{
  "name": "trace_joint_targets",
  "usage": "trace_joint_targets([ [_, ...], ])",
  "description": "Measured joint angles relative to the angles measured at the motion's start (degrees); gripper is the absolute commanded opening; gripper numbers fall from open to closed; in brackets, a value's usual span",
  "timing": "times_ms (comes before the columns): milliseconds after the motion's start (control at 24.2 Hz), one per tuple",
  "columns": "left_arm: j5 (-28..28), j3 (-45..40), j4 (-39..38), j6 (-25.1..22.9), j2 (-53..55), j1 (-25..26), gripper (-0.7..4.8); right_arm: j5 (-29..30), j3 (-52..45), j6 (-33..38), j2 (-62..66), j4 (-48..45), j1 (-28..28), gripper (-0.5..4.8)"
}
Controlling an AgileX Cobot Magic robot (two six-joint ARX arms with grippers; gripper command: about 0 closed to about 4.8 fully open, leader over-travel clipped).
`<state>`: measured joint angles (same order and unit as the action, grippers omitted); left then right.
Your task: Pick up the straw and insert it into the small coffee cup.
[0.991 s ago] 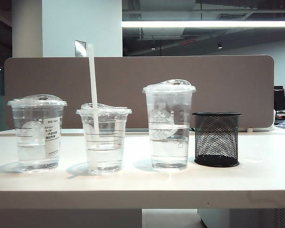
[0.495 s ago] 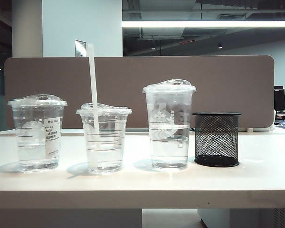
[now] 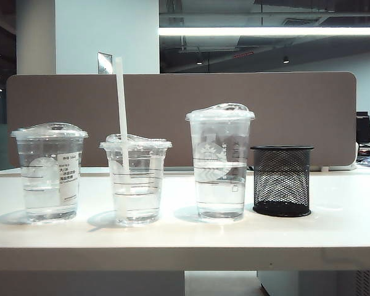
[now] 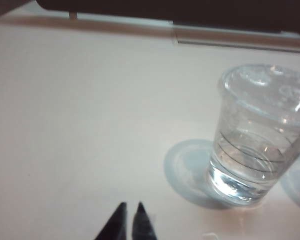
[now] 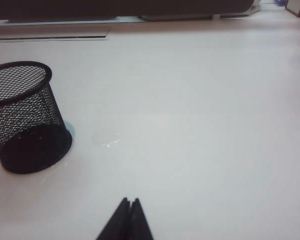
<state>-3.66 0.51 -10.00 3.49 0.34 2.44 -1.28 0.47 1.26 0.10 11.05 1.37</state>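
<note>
Altogether, three clear lidded cups, one straw and one mesh holder are shown in a row on the white table [image 3: 333, 234] in the exterior view. The small coffee cup [image 3: 135, 180], ridged and unlabelled, is taken as the landmark. The straw [image 3: 121, 108] is seen standing in this cup, passing through its lid and rising well above every cup, slightly tilted; its lower end is lost in the ridges and water. To the left of the small coffee cup, near but apart, the labelled cup [image 3: 49, 172] is placed; to the right, likewise apart, the tallest cup [image 3: 220, 163] with a faint round logo is placed. All three are partly filled with clear liquid. Beyond the tallest cup, farther right of the landmark, the black mesh holder [image 3: 282, 180] is set just beside that cup. A brown partition panel [image 3: 283, 105] is seen behind the whole row.

Neither arm is visible in the exterior view. In the left wrist view the left gripper [image 4: 130, 220] is held low over bare table, near one clear lidded cup [image 4: 257, 135] whose identity cannot be told; its two dark fingertips are parted only by a thin gap and nothing is held. In the right wrist view the right gripper [image 5: 130, 217] is pressed fully closed and empty, with the mesh holder [image 5: 25, 117] nearby. Nothing is interposed between either gripper and the nearest object.
</note>
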Motion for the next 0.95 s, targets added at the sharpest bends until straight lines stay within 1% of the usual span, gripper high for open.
trace_joint_targets([
  [330, 0.02, 0.0, 0.0, -1.07, 0.0, -0.04, 0.21, -0.02, 0.0, 0.0, 0.0, 0.04, 0.0, 0.04],
  [949, -0.28, 0.0, 0.0, -1.09, 0.02, -0.04, 0.21, -0.02, 0.0, -0.02, 0.0, 0.04, 0.0, 0.04],
])
